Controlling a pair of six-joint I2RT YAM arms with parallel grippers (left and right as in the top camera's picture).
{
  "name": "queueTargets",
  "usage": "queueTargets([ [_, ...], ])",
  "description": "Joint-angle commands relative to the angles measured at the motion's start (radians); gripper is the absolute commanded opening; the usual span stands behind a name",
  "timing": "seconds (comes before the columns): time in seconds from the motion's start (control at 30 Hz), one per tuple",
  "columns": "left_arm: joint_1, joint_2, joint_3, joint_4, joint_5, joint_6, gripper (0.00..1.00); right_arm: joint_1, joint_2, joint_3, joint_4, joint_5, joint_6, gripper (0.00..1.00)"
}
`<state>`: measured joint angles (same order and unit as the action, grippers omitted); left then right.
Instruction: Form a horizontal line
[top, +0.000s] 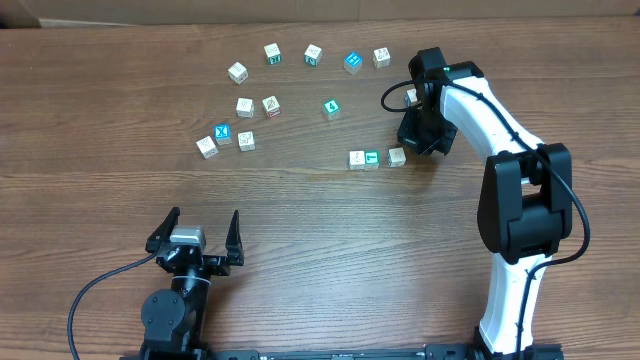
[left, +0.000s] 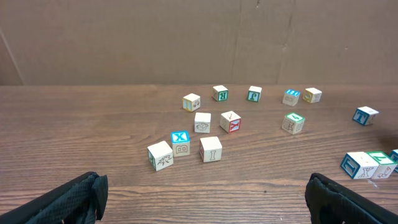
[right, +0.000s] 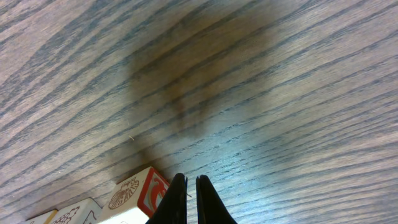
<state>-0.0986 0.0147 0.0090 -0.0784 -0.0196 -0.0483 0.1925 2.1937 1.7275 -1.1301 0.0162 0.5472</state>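
Observation:
The horizontal line (top: 372, 158) lies right of the table's middle: a whitish cube, a teal-green faced cube touching it, and a third whitish cube (top: 396, 156) close on the right. It also shows at the right edge of the left wrist view (left: 367, 165). My right gripper (top: 416, 143) is down at the table just right of the third cube. In the right wrist view its fingers (right: 191, 186) are shut on nothing, beside a red-faced cube (right: 140, 193). My left gripper (top: 195, 232) is open and empty near the front, far from the cubes (left: 208, 208).
Several loose cubes lie scattered across the back left (top: 245, 106), with an arc along the back (top: 313, 54) and a teal one (top: 331, 107) mid-table. One cube (top: 411, 96) sits partly hidden behind the right arm. Bare wood lies between the left gripper and the cubes.

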Motion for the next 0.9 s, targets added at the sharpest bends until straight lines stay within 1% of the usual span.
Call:
queueTargets([
  [0.0,-0.004,-0.009,-0.004,0.003,-0.006,0.019,0.99,0.003,-0.003,-0.013,0.002,0.019,0.003,0.04],
  [0.27,-0.004,-0.009,-0.004,0.003,-0.006,0.019,1.0,0.003,-0.002,-0.078,0.055,0.018,0.003,0.04],
  [0.43,-0.004,-0.009,-0.004,0.003,-0.006,0.019,1.0,0.004,-0.003,-0.079,0.055,0.011,0.002,0.04],
  [0.6,-0.004,-0.009,-0.004,0.003,-0.006,0.019,1.0,0.004,-0.002,-0.079,0.07,-0.075,0.002,0.04],
  [0.87,-0.004,-0.009,-0.004,0.003,-0.006,0.019,1.0,0.004,-0.002,-0.079,0.079,-0.09,0.003,0.04],
])
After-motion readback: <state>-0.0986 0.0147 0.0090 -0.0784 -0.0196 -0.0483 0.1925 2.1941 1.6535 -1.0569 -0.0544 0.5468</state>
